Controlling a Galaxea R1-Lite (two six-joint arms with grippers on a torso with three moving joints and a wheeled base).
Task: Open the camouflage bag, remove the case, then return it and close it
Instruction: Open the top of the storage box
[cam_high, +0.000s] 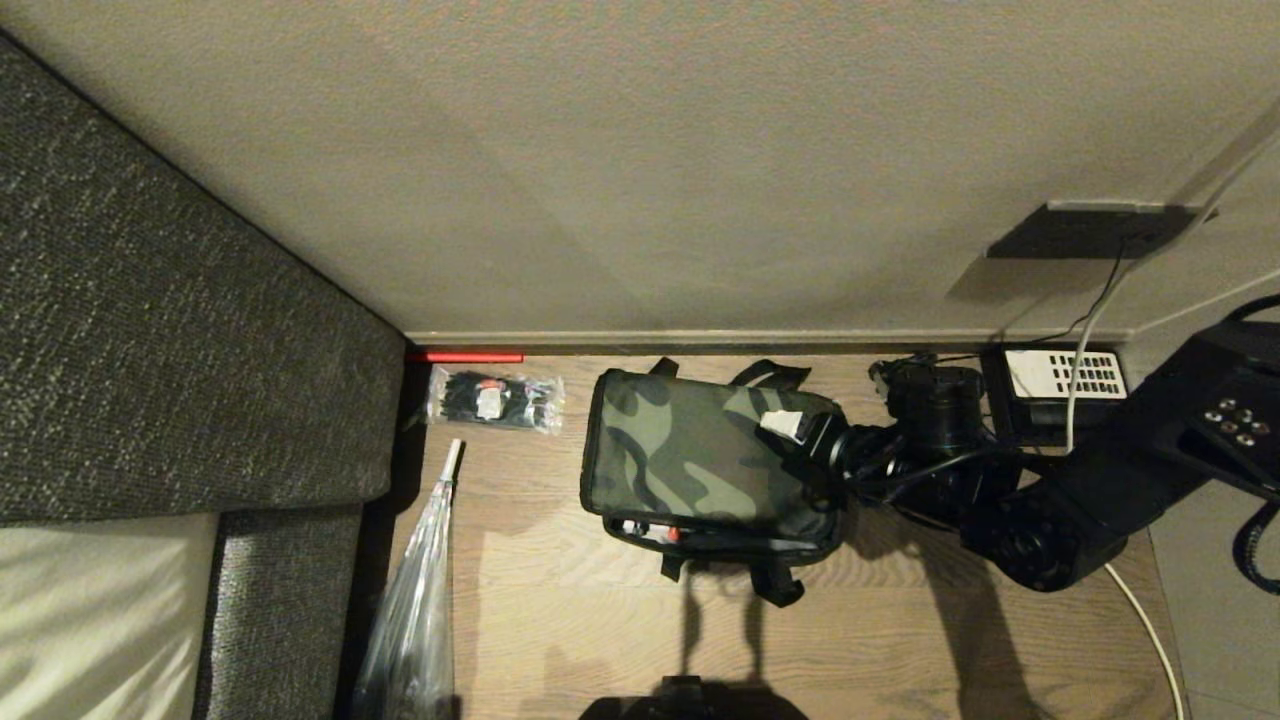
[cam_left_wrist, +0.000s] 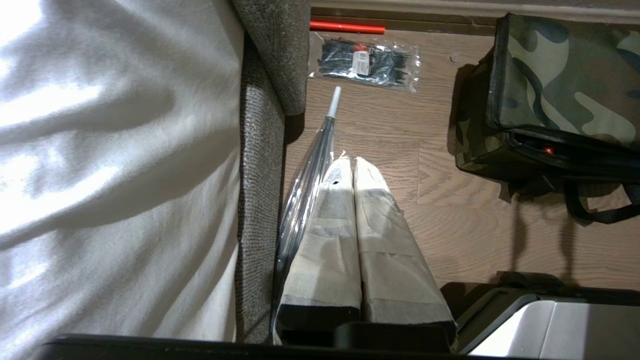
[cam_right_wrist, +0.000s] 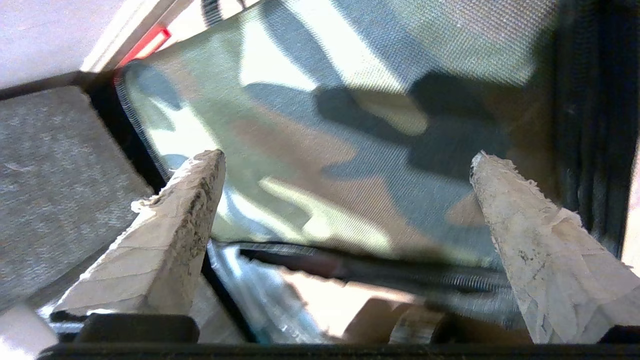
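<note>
Seen from the right wrist, the right tool (cam_right_wrist: 345, 165) is spread wide with nothing between its taped fingers (cam_right_wrist: 170, 235), the camouflage bag (cam_high: 705, 455) just ahead; the head view shows that arm reaching steeply down to the bag's end on the floor (cam_high: 900, 640). The left tool (cam_left_wrist: 352, 165), pressed together, hangs beside the sofa (cam_left_wrist: 260, 210), well apart from the bag.

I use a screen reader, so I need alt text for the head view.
A camouflage bag, lid down, sits on a wooden floor by the wall, with the right tool open at its right end. A clear packet lies to its left beside a grey sofa.
</note>
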